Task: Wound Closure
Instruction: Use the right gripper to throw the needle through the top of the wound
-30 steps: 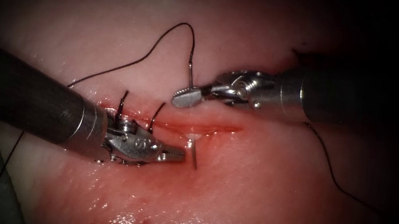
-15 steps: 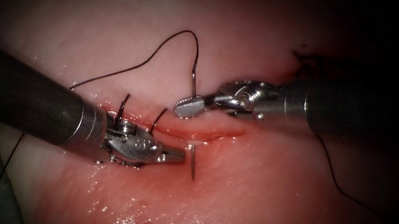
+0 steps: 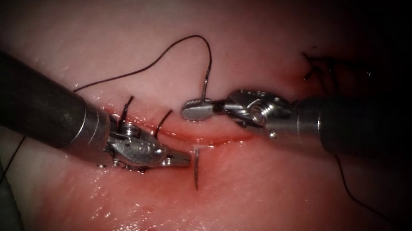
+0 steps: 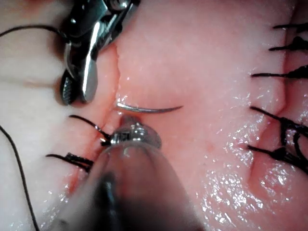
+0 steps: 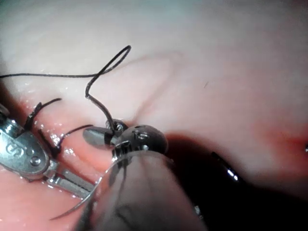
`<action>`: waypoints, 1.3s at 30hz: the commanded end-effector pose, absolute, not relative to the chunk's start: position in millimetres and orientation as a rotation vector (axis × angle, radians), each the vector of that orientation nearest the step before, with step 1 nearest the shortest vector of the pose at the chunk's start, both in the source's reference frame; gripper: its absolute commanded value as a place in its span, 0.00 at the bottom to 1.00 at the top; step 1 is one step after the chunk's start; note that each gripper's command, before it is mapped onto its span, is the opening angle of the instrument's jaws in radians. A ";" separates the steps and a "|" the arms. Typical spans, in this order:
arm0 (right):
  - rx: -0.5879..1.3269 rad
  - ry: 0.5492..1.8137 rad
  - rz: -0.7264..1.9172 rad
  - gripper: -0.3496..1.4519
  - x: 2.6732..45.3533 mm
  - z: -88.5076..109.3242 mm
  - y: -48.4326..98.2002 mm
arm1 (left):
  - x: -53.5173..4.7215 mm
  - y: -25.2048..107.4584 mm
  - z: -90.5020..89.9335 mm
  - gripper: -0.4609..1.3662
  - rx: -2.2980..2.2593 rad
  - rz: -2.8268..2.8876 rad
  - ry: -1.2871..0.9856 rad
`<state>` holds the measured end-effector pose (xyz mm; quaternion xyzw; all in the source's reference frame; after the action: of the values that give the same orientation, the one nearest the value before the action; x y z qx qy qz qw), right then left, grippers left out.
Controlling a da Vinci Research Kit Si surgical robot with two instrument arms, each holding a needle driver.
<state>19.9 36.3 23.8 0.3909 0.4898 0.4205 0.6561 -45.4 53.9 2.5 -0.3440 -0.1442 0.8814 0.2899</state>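
Tissue (image 3: 270,191), cut running across, sutures (image 3: 126,107) at left. Right tool (image 3: 197,110) – jaws pinched on the needle (image 3: 196,168) near its swaged end. Left tool (image 3: 182,160) pressed together, holding nothing, tip beside the emerged point. Risk: needle twisting in the grip, tearing the wet red edge. Thread (image 3: 160,57) loops above.

Left tool (image 3: 182,159): shaft enters from left, wrist straight, jaws shut, empty, tips pointing right, just short of needle (image 3: 196,168). Also seen at (image 4: 126,124), (image 5: 72,185). Right tool (image 3: 195,110): shaft enters from right, wrist bent slightly, jaws clamped on needle tail end near thread junction. Also at (image 4: 77,86), (image 5: 103,135).
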 end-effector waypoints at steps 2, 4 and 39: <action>0.826 1.176 1.010 0.78 19.7 24.3 36.4 | -45.4 53.9 2.5 0.06 -0.924 2.352 -0.398; 0.779 1.272 1.076 0.82 19.3 24.9 37.1 | -45.4 53.9 2.5 0.06 -0.924 2.352 -0.398; 0.998 1.199 1.349 0.00 19.1 24.9 39.5 | -45.4 53.8 2.5 0.06 -0.925 2.353 -0.399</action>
<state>19.1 39.1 24.9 0.4191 0.4992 0.5588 0.5127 -45.4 53.8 2.5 -0.3447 -0.1446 0.8814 0.2889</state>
